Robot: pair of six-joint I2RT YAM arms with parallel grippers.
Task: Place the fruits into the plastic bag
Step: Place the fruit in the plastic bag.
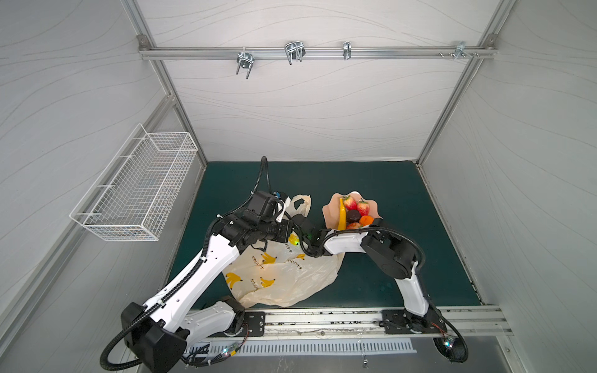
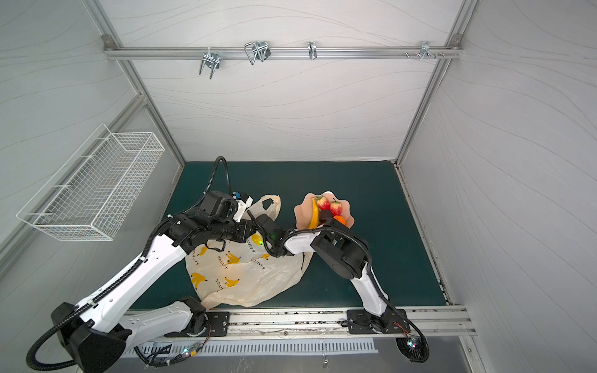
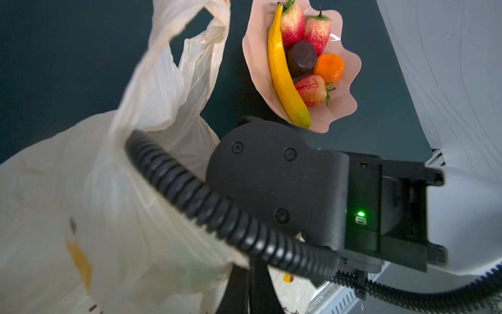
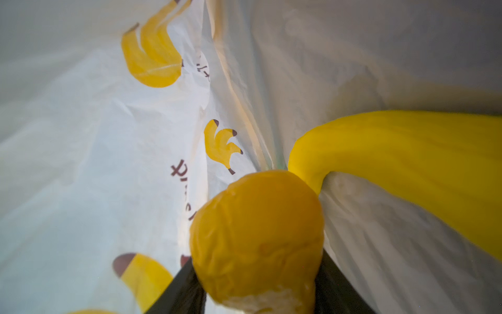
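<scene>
Top views show a white wire basket [image 1: 135, 190] on the left wall and metal hooks [image 1: 294, 51] on the far rail, well apart from the work. On the green bench [image 1: 403, 193] the plastic bag [image 1: 290, 277] lies near and central. Just right of its far handle stands a wavy pink dish [image 1: 329, 210] holding strawberries [image 1: 350, 202], a dark brown piece [image 1: 354, 215], a small orange [image 1: 366, 220] and a long banana [image 1: 341, 214]. The right arm's black wrist [image 1: 305, 226] and corrugated cable cover the bag's mouth, and its white forearm hides the dish's near edge.

Left wrist view: the left pincer [image 3: 245, 288] is pressed together on the bag's rim.

Right wrist view, inside the bag: the right pincer [image 4: 258, 288] is clamped on a yellow-orange lemon-like fruit [image 4: 256, 233], with dark fingers [image 4: 179, 293] on either side. A smooth yellow banana [image 4: 407, 163] lies just beside it.
</scene>
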